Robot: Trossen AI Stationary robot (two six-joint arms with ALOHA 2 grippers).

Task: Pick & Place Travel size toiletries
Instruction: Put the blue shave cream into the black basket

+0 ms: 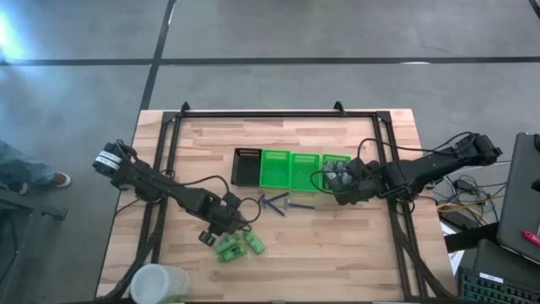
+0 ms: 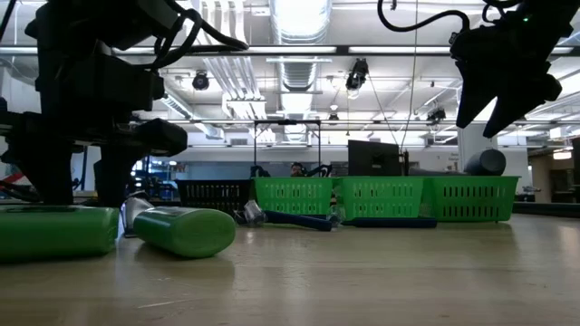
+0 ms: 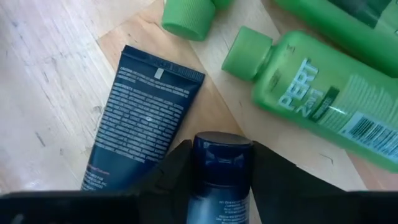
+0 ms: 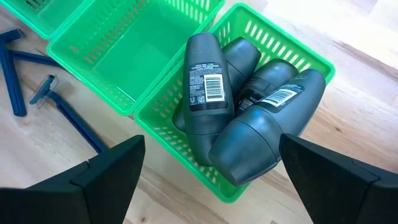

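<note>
Two dark blue tubes lie near the table's front left. One (image 3: 146,115) lies flat on the wood; the other (image 3: 219,171) is between the fingers of my left gripper (image 1: 221,223), which points down and is shut on it. Green bottles (image 3: 320,93) lie beside them (image 1: 239,246). Blue razors (image 1: 277,203) rest on the table's middle. My right gripper (image 4: 211,158) hangs open above the rightmost green tray (image 1: 336,160), where several grey oval bottles (image 4: 205,84) lie piled. My left gripper pinches the dark blue tube at its cap end (image 3: 221,149) between its two fingers (image 3: 171,177), one on each side. The fingers come from above, slanting down, and lie across the tube. Whether the tube is clear of the table cannot be told.
A black slotted tray (image 1: 245,167) and two more green trays (image 1: 289,170) stand in a row at the table's middle. A clear cup (image 1: 157,284) stands at the near left corner. A black frame (image 1: 278,113) runs round the table's edges.
</note>
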